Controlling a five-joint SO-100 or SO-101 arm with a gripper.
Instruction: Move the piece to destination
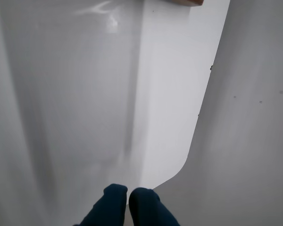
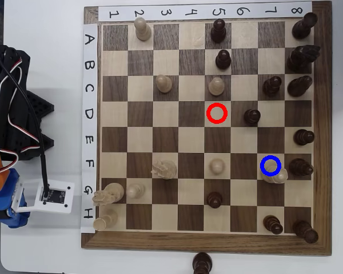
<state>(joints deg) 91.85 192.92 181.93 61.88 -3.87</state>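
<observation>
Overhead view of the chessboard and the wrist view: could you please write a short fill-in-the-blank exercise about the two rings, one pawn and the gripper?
1. In the overhead view, the blue ring lies in row F, column ___.
2. The red ring lies in column 5, row ___.
3. In row F, the round-headed light pawn stands in column ___.
4. In the wrist view, the shut gripper holds ___.

Missing words: 7; D; 5; nothing

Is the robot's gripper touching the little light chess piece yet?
Apart. In the overhead view the arm sits off the board's left edge, far from the piece. The wrist view shows the gripper over bare white table.
</observation>
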